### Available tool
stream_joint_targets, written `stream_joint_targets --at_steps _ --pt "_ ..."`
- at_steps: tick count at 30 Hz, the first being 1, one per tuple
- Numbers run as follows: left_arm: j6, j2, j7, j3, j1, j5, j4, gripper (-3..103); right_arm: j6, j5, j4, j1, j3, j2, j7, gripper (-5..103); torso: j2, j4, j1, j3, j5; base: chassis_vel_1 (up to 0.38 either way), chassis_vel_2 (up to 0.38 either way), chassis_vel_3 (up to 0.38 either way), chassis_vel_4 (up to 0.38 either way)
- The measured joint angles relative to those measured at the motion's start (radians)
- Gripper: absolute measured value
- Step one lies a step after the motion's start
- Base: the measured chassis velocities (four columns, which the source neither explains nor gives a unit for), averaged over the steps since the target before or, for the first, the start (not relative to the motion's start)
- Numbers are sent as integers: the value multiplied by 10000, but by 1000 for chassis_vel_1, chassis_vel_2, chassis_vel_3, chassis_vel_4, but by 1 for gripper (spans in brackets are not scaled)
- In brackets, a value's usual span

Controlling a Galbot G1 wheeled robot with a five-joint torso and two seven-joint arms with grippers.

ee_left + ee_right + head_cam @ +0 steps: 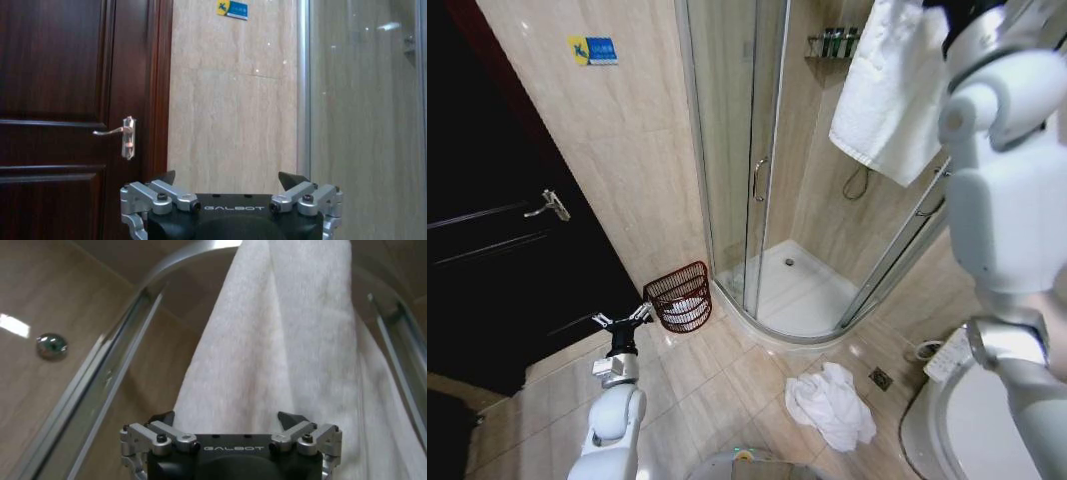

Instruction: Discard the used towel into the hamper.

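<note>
Right gripper (227,421) is held up high by the white towel (889,90) that hangs over the shower's glass wall (732,140). Its fingers are spread wide, with the towel's cloth between them. Left gripper (624,319) is held low, fingers spread, just beside the reddish-brown hamper (681,297). The hamper is set on the floor tiles (717,385) beside the shower. Another white towel (831,403) is seen crumpled on the floor.
</note>
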State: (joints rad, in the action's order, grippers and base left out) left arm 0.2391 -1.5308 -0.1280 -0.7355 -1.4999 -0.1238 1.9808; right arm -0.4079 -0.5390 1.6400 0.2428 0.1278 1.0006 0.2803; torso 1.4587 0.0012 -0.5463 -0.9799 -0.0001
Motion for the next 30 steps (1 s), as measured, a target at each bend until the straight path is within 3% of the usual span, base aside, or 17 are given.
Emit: stream_joint_targets --at_steps 15,18,21,30 --pt "313 -103 54 -30 -152 -15 -15 100 -633 -529 -2244 3007 -1202 577 894 100 0 0 0 0 0 0 0 0 0" --pt "344 -70 72 -75 -185 -69 39 100 -922 -928 -2516 3421 -1435 654 1307 100 0 -1 -1 0 1 0 0 0 0" --pt "478 -1 196 -207 -226 -192 68 100 -1596 -1982 -3021 4043 -1603 799 2031 100 0 0 0 1 0 0 0 0 0" --pt "882 102 221 -274 -388 -356 -123 100 -1907 -3633 -3464 4496 -1770 721 2411 100 1 -1 0 0 1 0 0 0 0"
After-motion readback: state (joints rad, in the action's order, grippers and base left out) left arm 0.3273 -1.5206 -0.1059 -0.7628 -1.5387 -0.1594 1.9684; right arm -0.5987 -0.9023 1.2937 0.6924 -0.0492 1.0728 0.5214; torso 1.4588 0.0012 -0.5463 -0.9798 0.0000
